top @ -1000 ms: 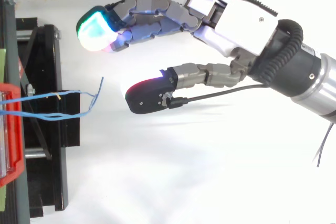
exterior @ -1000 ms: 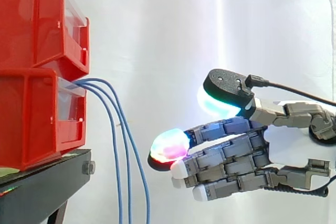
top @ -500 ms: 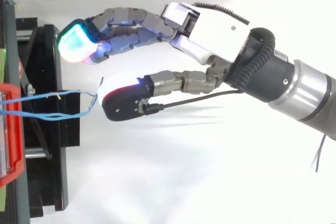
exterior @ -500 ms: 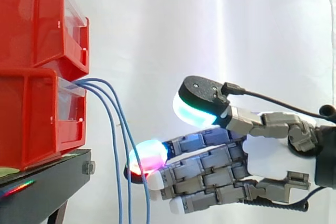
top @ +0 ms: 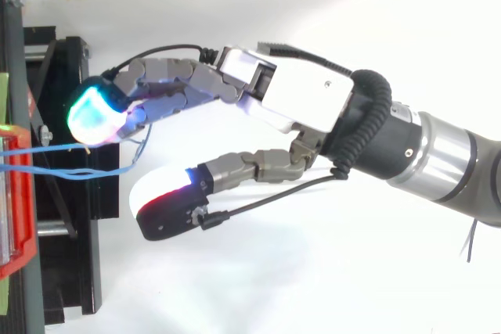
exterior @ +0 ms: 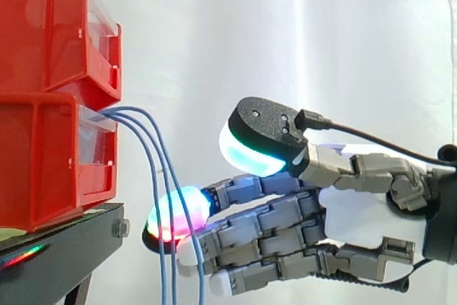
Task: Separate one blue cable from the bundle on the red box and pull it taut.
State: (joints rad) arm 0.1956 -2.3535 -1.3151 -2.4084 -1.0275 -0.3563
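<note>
Blue cables (exterior: 133, 114) are coming out of the front of the lower red bin (exterior: 43, 162) at mid left of the side view, three strands, drooping in a loose arc and hanging slack down past the bottom edge. In the top view they are running right from the left edge (top: 78, 170), wavy, with the loose ends reaching past the black stand's right edge.

Progress, as a judgement: early. No strand is separated yet and nothing is being pulled taut, so approach is about done and the grasp, separation and pull are all left.

The hand (exterior: 357, 212) is reaching in from the right with fingers (exterior: 178, 212) stretched out nearly straight and the thumb (exterior: 260, 141) spread well above them, gripping nothing. The glowing fingertip is sitting right at the hanging strands, which are crossing in front of it in the side view. Contact looks likely, but I cannot tell for sure. In the top view the cyan tip is overlapping the upper strand near the cable ends.

Around: the upper red bin (exterior: 43, 26) is stacked on the lower one at top left, and the white curtain (exterior: 285, 33) is hanging behind.

In the way: the strands are running close together, so pinching just one looks tricky. The stand edge is near the fingertips.
</note>
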